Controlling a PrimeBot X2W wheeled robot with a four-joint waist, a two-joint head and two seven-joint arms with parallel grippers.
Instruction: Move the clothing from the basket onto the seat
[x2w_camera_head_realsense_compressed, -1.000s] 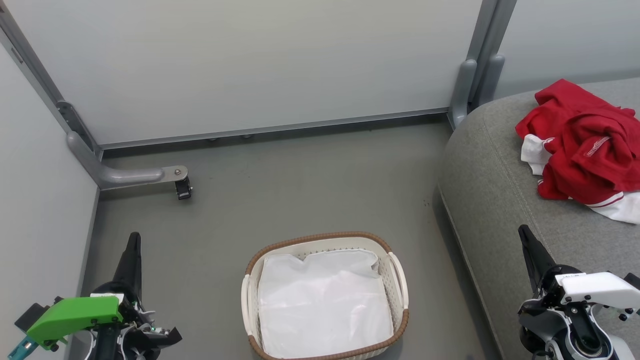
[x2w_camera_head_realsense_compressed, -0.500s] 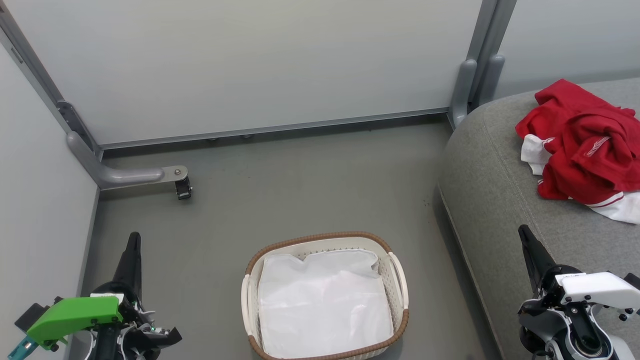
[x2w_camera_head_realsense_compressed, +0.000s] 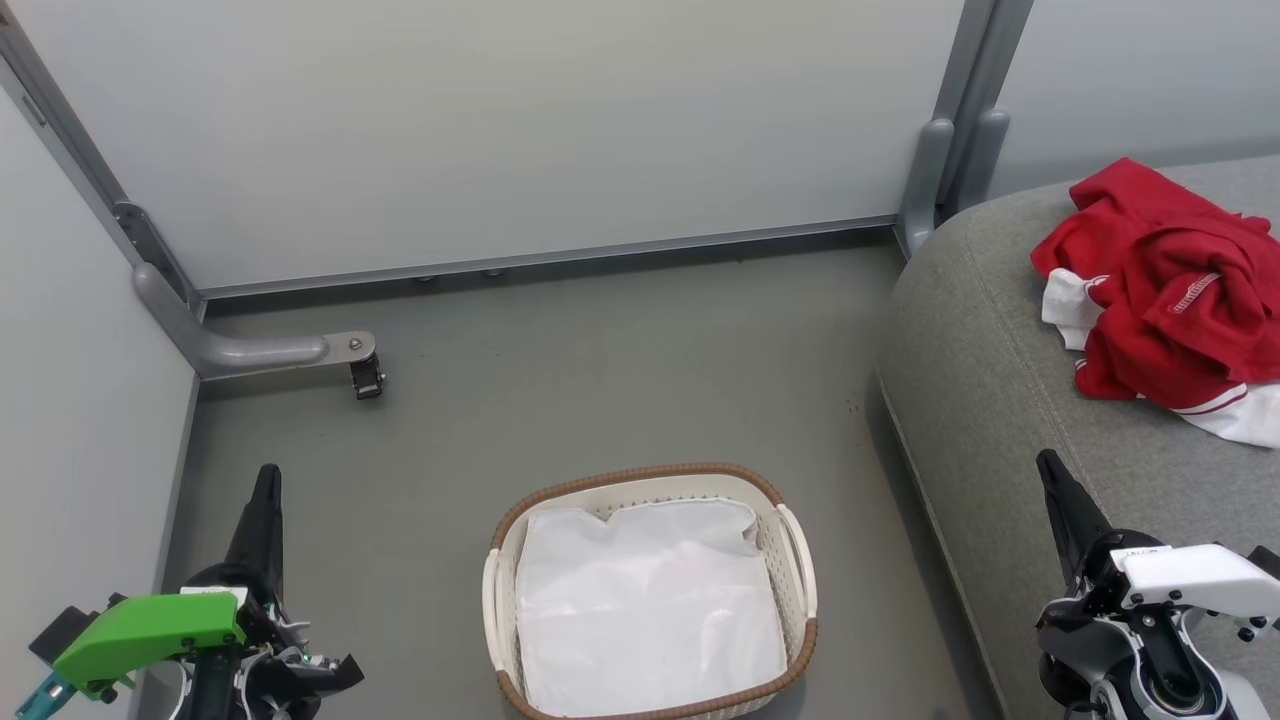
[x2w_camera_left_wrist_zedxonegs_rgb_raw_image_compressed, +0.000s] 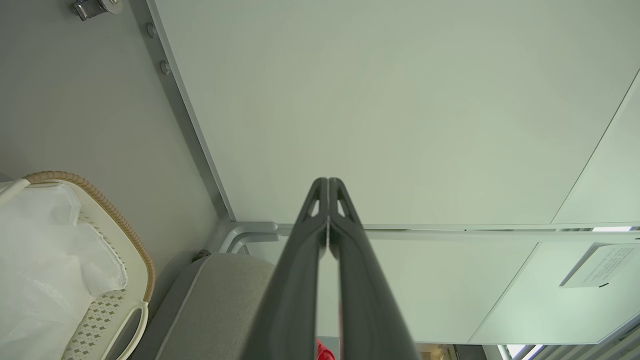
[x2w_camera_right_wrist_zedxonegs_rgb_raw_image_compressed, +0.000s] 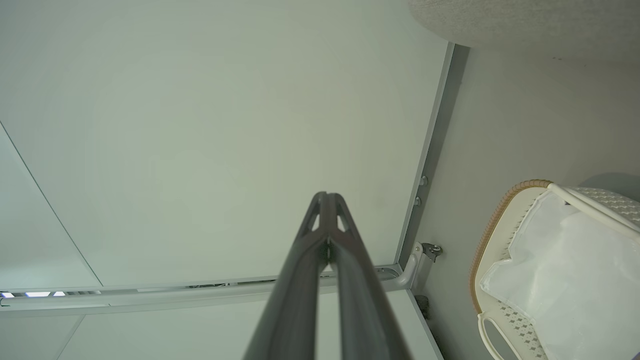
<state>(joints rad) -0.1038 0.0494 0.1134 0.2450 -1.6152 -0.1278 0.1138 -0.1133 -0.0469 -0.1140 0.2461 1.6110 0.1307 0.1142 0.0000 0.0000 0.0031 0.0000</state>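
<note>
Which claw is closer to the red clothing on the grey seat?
Right. The right gripper is at the front of the seat, near the clothing; the left gripper lies beyond the basket, farther away.

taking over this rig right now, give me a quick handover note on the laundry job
Pincers: left pincer shut, empty, low at the left above the floor; right pincer shut, empty, near the edge of the seat.
Things: the clothing lies in a red heap on the seat; the basket stands on the floor holding just a white liner sheet.
Done: clothing is out of the basket and on the seat.
Left: nothing visible to move; probably just confirm and stop.
</note>
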